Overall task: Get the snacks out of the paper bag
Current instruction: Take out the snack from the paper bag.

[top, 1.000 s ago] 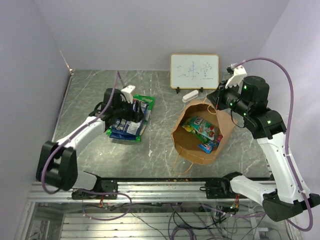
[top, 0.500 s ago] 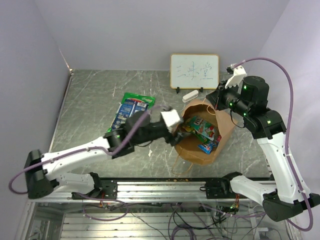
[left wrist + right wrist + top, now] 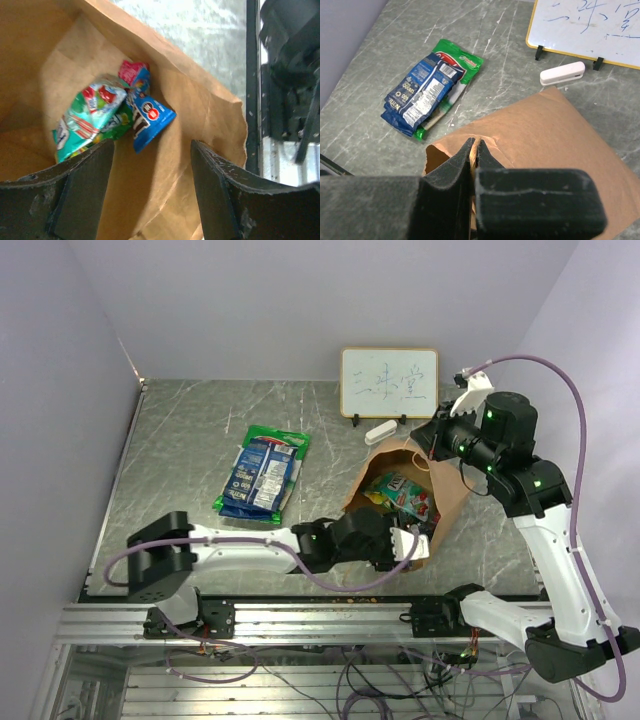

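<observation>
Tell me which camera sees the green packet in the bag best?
Left wrist view: the shiny green snack packet is big and clear inside the brown paper bag. The top view shows it small; the right wrist shows only the bag's outside.

You see the brown paper bag open near the desk's right edge, snacks inside; blue and green packets stacked mid-desk.

Ahead and to the left of the right pincer, the dark blue packet is showing a white panel with inverted print beginning "NUTRI" beside digits resembling "600", while the whiteboard, farther ahead to the right, is displaying blue handwritten strokes that cannot be deciphered.
</observation>
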Motion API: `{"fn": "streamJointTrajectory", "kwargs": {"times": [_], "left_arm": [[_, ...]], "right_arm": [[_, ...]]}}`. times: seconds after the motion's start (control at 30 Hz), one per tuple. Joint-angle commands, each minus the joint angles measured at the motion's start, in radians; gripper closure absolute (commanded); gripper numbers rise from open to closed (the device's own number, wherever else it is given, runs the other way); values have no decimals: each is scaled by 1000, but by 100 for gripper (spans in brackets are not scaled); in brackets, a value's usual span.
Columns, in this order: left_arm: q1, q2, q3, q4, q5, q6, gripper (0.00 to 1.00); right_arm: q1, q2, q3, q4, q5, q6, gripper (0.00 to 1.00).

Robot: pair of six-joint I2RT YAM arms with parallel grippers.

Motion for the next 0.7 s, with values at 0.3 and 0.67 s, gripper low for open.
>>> {"fn": "streamJointTrajectory", "kwargs": {"times": [0.3, 0.67], "left_arm": [[27, 250, 148, 43, -5, 128, 23], [82, 378, 219, 65, 72, 116, 28]], "right_arm": [[5, 15, 28, -14, -7, -26, 100], [4, 12, 35, -29, 0, -32, 100]]}}
